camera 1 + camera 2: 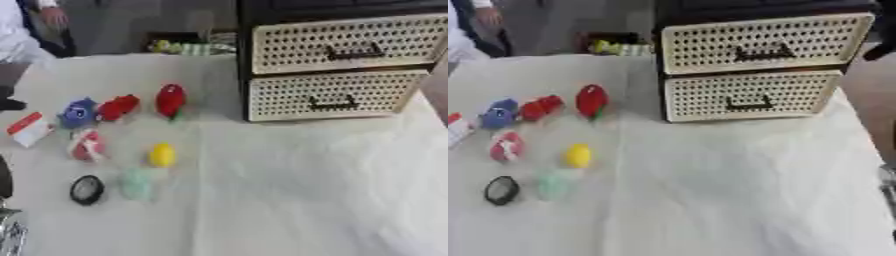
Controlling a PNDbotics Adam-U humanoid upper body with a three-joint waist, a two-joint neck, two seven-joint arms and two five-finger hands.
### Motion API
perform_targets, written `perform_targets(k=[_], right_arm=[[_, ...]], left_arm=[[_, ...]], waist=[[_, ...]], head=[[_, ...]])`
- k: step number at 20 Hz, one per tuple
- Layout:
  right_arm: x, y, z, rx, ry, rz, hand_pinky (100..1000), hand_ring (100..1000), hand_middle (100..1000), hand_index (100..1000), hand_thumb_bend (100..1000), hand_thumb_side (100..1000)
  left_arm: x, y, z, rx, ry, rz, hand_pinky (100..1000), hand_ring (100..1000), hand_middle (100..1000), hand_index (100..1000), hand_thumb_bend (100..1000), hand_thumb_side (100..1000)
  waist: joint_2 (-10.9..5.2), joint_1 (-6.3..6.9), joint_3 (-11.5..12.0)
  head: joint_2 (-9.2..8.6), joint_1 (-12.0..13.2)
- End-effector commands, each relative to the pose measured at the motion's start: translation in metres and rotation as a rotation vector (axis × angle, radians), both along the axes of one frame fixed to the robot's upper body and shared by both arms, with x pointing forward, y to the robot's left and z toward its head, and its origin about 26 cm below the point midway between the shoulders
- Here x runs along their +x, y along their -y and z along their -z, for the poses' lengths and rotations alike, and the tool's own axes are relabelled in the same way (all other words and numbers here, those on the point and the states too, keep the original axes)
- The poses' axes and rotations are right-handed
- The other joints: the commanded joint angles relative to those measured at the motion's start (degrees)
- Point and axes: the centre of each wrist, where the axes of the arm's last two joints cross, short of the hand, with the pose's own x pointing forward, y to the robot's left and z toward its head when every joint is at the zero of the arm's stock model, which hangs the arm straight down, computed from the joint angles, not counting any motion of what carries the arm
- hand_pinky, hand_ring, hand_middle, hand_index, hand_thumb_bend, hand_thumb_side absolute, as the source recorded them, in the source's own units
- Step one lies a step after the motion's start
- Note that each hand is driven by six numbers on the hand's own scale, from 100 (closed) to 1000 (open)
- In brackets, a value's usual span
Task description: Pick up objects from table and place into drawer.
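So the drawer unit (337, 67) sits at the far right of the white-covered table (289, 200), black frame with two cream perforated fronts. Both the upper drawer (346, 44) and the lower drawer (328, 95) look pushed in, each with a dark handle.

All the stuff to pick up is bunched on the left, well apart from the drawers. Back row: a blue toy (77, 113), a red toy (118, 107) touching it, and a taller red object (171, 99) just beside that. Nearer in, a pink and white object (87, 146) and a yellow object (162, 154). Closest row: a black round object (87, 190) and a pale green object (136, 182). A red and white box (29, 129) lies at the left edge.

Hands: a silver and black bit of the left hand (10, 235) shows at the lower left corner, its black fingers higher up at the left edge, can't tell how far open. Same for the right hand (888, 180), just a sliver at the right edge.
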Motion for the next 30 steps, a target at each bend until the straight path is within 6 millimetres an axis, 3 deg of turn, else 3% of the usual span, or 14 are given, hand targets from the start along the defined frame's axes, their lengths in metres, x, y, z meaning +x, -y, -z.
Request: perform_targets(k=[1,6,10,15,19,30], right_arm=[[-0.004,0.007,-0.018,-0.075,0.049,0.020,744,436,520,806,100,934],[-0.010,0.022,-0.048,-0.307,0.051,0.089,720,417,512,803,100,962],[-0.019,0.031,-0.081,-0.607,-0.006,0.178,685,413,522,802,106,998],[-0.029,0.033,-0.115,-0.969,-0.117,0.234,656,432,553,798,100,999],[-0.035,0.031,-0.135,-1.221,-0.249,0.186,612,423,522,804,100,959],[-0.045,0.022,-0.173,-1.556,-0.553,0.012,569,439,522,885,160,871]], left_arm=[[-0.003,-0.002,-0.006,0.015,0.021,-0.003,485,549,640,780,100,951],[-0.003,-0.003,-0.005,0.023,0.018,-0.006,485,549,641,780,100,951],[-0.004,-0.004,-0.005,0.035,0.017,-0.006,485,549,640,780,100,950],[-0.004,-0.005,-0.006,0.047,0.018,-0.004,484,549,641,780,100,950],[-0.003,-0.004,-0.008,0.058,0.023,0.001,484,550,642,780,100,949],[-0.003,-0.003,-0.009,0.080,0.025,0.018,484,553,643,779,100,950]], waist=[[-1.12,-0.32,0.03],[-1.33,-0.62,-0.04],[-1.36,-0.93,-0.11],[-1.24,-1.32,-0.01],[-0.97,-1.71,0.03],[-0.49,-2.27,0.46]], head=[[-0.28,-0.18],[-0.19,-0.21],[-0.24,-0.23],[-0.41,-0.34],[-0.94,-0.22],[-2.17,-0.64]])
